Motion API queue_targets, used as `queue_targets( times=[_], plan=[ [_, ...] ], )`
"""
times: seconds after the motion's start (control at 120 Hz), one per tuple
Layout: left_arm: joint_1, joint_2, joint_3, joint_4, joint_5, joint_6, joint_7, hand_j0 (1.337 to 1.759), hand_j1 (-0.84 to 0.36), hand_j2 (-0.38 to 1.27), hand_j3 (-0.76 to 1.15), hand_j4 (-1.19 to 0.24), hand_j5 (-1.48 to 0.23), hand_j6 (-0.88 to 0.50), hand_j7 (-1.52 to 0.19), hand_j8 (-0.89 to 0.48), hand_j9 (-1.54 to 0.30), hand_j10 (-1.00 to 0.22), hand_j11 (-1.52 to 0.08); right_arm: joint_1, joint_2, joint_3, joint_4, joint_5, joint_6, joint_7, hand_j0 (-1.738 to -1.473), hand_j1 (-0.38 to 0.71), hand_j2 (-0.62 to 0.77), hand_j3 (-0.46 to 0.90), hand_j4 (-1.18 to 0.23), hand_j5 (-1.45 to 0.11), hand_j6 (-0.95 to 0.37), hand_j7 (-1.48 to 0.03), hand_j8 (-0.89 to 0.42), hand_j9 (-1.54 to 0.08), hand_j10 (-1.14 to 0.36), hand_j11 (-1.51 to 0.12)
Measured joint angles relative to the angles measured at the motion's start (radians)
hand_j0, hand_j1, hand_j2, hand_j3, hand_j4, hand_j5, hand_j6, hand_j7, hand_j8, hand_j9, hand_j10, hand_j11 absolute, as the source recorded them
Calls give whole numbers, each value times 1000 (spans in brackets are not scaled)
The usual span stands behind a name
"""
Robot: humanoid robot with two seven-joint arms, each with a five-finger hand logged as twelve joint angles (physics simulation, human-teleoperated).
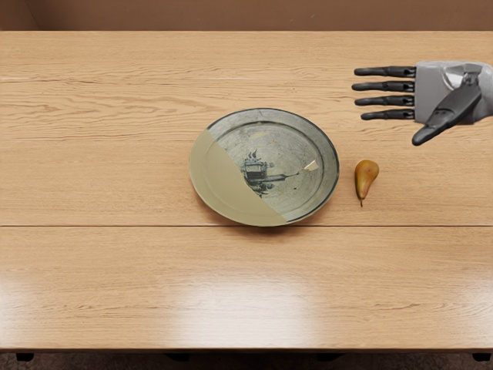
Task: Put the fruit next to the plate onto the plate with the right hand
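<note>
a small pear (366, 176) is seen lying on the wooden table (115, 270), just beside the right rim of the plate (231, 193), stem toward the viewer. the right hand (431, 96) is held above and right of it, fingers (384, 86) stretched out flat, nothing grasped.

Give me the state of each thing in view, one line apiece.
right hand: open, fingers straight, holding nothing, apart from the pear.
pear: lying on the table, right of the plate, not touching it, ungrasped.
plate: flat on the table, no fruit on it.
</note>
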Motion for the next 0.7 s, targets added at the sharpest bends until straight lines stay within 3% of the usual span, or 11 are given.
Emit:
queue_targets(
  times=[0.25, 0.508, 0.7],
  plan=[
    [0, 0, 0, 0, 0, 0, 0, 1658, 349, 0, 0, 0, 0, 0, 0, 0, 0, 0, 0, 16, -24, 0, 14, -9, 0, -2, -1658, -312, -6, 0, -29, -40, -28, -40, -29, -40, -29, -40],
    [0, 0, 0, 0, 0, 0, 0, 1658, 349, 0, 0, 0, 0, 0, 0, 0, 0, 0, 0, 47, -6, -7, 27, -154, 0, -29, -1658, -312, -6, 0, -29, -40, -29, -40, -29, -40, -30, -40],
    [0, 0, 0, 0, 0, 0, 0, 1658, 349, 0, 0, 0, 0, 0, 0, 0, 0, 0, 0, 193, 20, -146, 54, -209, -36, -72, -1658, -312, -6, 0, -30, -40, -30, -40, -30, -40, -31, -40]
  ],
)
